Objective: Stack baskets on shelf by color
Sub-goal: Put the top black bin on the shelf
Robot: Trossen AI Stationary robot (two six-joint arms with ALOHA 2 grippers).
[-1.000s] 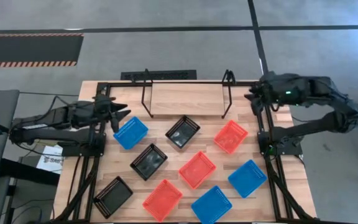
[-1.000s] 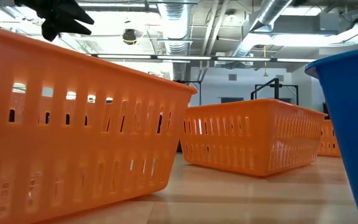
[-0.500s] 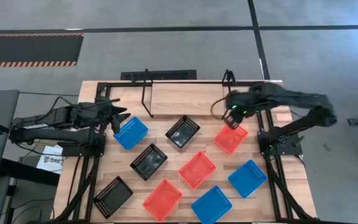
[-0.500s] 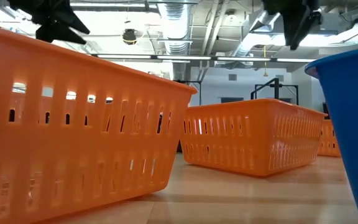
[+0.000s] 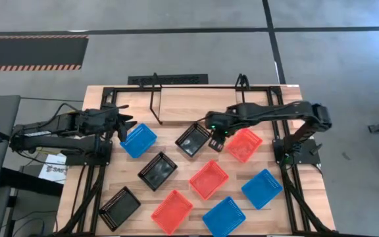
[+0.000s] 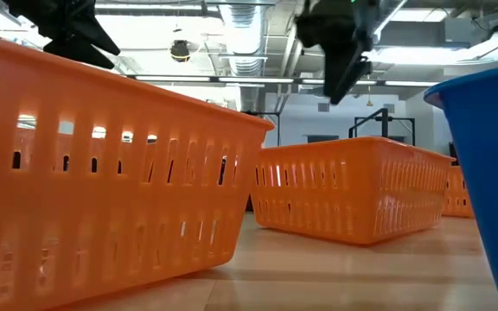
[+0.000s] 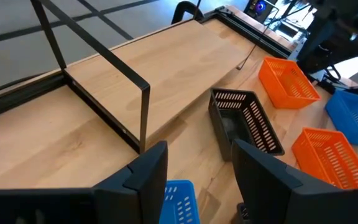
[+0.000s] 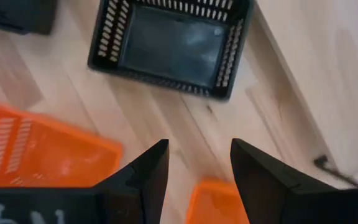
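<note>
Moved: I've swung the right gripper (image 5: pixel 216 142) inward, now between black basket (image 5: pixel 193 139) and red-orange basket (image 5: pixel 245 145).
Jaws: both apart, empty.
Left gripper (image 5: pixel 125 125): beside blue basket (image 5: pixel 139 140).

An industrial lab or workshop hall. The low view shows an open ceiling of exposed silver ducts (image 6: pixel 379 26), pipes and strip lights. From above, a plank worktop (image 5: pixel 196 164) stands on a grey concrete floor (image 5: pixel 176 59) marked with dark lines and a black-and-orange hazard-striped mat (image 5: pixel 31 52).
</note>
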